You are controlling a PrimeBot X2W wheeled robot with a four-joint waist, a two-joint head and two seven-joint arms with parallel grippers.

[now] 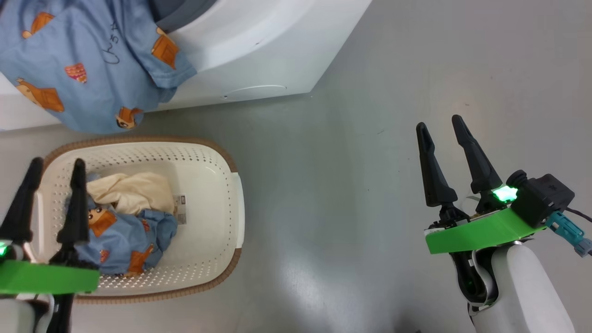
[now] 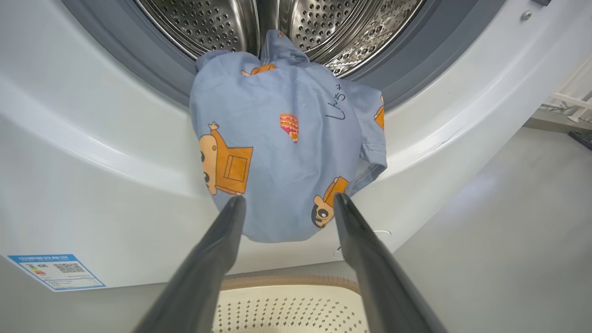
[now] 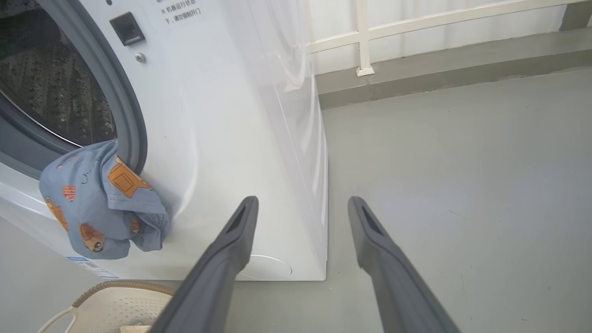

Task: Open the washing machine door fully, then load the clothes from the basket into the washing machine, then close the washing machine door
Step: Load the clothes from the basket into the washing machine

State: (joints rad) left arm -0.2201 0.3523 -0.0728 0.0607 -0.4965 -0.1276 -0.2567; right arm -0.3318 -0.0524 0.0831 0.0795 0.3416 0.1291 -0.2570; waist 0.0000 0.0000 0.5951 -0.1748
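Grey floor (image 1: 351, 194) covers the work area, with a white railing (image 3: 365, 37) at the far wall. The washing machine (image 1: 259, 51) stands ahead of both grippers, its steel drum (image 2: 208, 23) exposed. A light blue printed garment (image 1: 88, 64) hangs half out of the drum mouth, over the grey gasket (image 2: 152, 78) and down the white front. It is straight ahead of the left gripper (image 1: 57, 163) and, in the head view, clear of its fingertips. The basket (image 1: 217, 157) sits on the floor directly beneath the left gripper, near the foot of the machine. It holds a cream cloth (image 1: 134, 192) and a second blue printed piece (image 1: 134, 240), which touch each other, with a label (image 1: 180, 208) beside them on the basket floor. The left gripper's fingers stand wide apart and hold nothing. The right gripper (image 1: 439, 122) hangs over bare floor, well apart from the basket, with its fingers equally wide and empty. A blue sticker (image 2: 55, 270) sits low on the machine front, left of the left gripper. A round cap (image 3: 266, 267) lies just ahead of the right gripper's left finger.
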